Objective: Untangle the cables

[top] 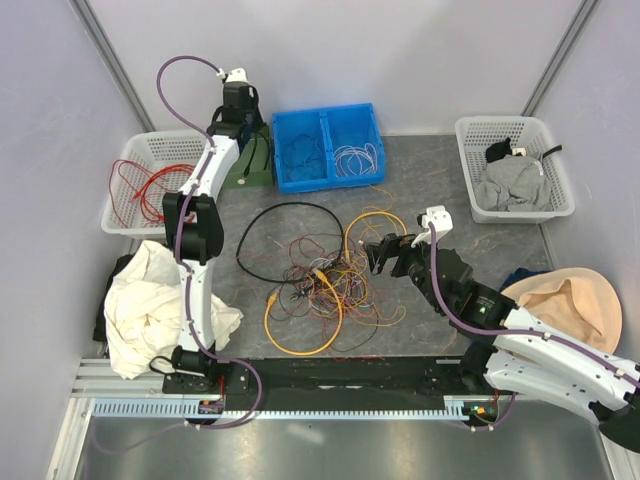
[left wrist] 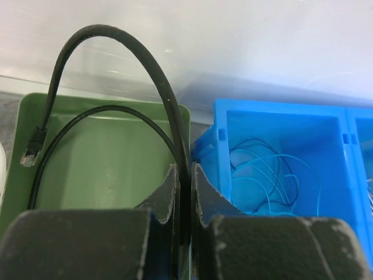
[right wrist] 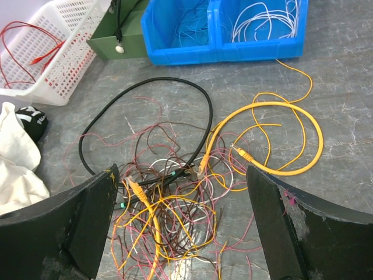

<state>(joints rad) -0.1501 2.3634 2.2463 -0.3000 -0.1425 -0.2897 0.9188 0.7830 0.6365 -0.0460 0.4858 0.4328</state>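
Note:
The cables (top: 320, 280) lie in a tangled heap mid-table: thin yellow, red, brown and white strands, a thicker yellow cable (right wrist: 291, 169) and a black cable loop (right wrist: 175, 81). My right gripper (right wrist: 182, 170) hovers open just right of the heap (right wrist: 175, 204), nothing between its fingers; it shows from above too (top: 378, 255). At the back, my left gripper (left wrist: 184, 175) is shut on another black cable (left wrist: 116, 35), which arches up and ends in a plug over the green bin (left wrist: 111, 169). From above, that gripper (top: 245, 135) sits over the green bin (top: 255, 165).
A blue two-part bin (top: 328, 148) holds blue and white wires. A white basket (top: 150, 180) at the left holds red wires. Another basket (top: 515, 170) at the right holds grey cloth. White cloth (top: 150, 300) lies near left, a beige hat (top: 570, 300) near right.

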